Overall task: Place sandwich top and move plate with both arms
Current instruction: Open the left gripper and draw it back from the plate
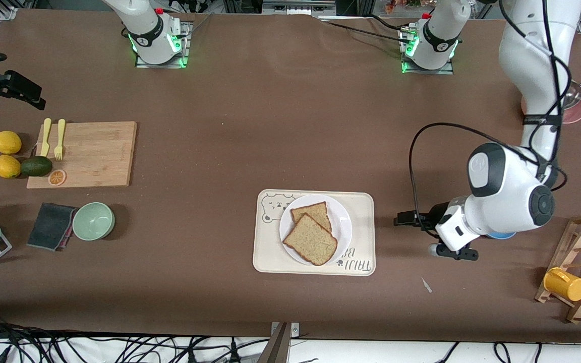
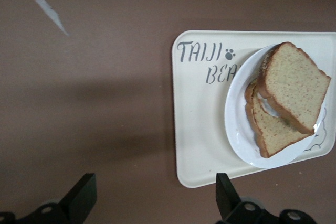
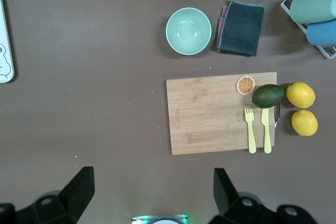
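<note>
The white plate [image 1: 343, 222] [image 2: 237, 109] sits on the cream bear tray [image 1: 361, 201] [image 2: 199, 129] in the middle of the table. On it the sandwich top [image 1: 312, 240] [image 2: 294, 85] lies askew over the narrower bread slice [image 1: 313, 212] [image 2: 270, 132], with a little white showing between them. My left gripper [image 1: 414, 234] [image 2: 153, 195] is open and empty, low over bare table beside the tray's edge toward the left arm's end. My right gripper [image 3: 152, 192] is open and empty, high above the table near its own base, and is at the left edge of the front view.
A wooden cutting board [image 1: 94, 151] [image 3: 210, 114] with fork, knife, avocado and orange slice, two lemons [image 1: 7, 154], a green bowl [image 1: 94, 220] and a dark cloth [image 1: 51, 226] lie toward the right arm's end. A wooden rack with a yellow cup [image 1: 565, 284] stands toward the left arm's end.
</note>
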`<action>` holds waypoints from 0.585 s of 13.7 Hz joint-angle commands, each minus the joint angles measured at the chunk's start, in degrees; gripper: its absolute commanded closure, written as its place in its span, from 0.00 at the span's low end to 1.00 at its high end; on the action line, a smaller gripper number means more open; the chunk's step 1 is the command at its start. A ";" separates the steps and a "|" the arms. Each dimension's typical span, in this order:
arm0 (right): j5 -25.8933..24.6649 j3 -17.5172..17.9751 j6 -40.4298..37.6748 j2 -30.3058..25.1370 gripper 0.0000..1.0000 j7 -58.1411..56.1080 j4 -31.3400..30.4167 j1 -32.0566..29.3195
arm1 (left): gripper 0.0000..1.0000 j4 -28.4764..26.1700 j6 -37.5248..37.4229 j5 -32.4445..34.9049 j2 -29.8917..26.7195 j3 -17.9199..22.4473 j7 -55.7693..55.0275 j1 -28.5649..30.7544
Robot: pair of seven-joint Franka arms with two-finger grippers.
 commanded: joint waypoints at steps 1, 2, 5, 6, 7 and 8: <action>0.26 -0.12 0.10 -0.06 0.00 -0.51 0.56 0.20 | 0.00 -0.93 -6.24 7.80 -5.31 0.17 -4.71 -0.44; 0.26 -0.12 0.10 -0.06 0.00 -0.60 0.56 0.11 | 0.00 -0.84 -9.31 9.13 -7.07 0.09 -4.98 -0.52; 0.26 -0.21 0.10 -0.06 0.00 -0.60 0.56 0.11 | 0.00 -0.75 -17.93 11.94 -14.01 0.17 -4.90 -0.44; 0.26 -0.21 0.10 -0.06 0.00 -0.69 0.56 0.11 | 0.00 -0.58 -21.00 12.39 -16.20 0.17 -4.90 -0.35; 0.26 -0.30 0.10 -0.06 0.00 -0.69 0.56 0.11 | 0.00 -0.58 -23.29 12.65 -18.66 0.17 -4.81 -0.17; 0.26 -0.30 0.10 -0.06 0.00 -0.69 0.56 0.11 | 0.00 -0.49 -25.15 12.57 -21.21 0.70 -4.55 0.18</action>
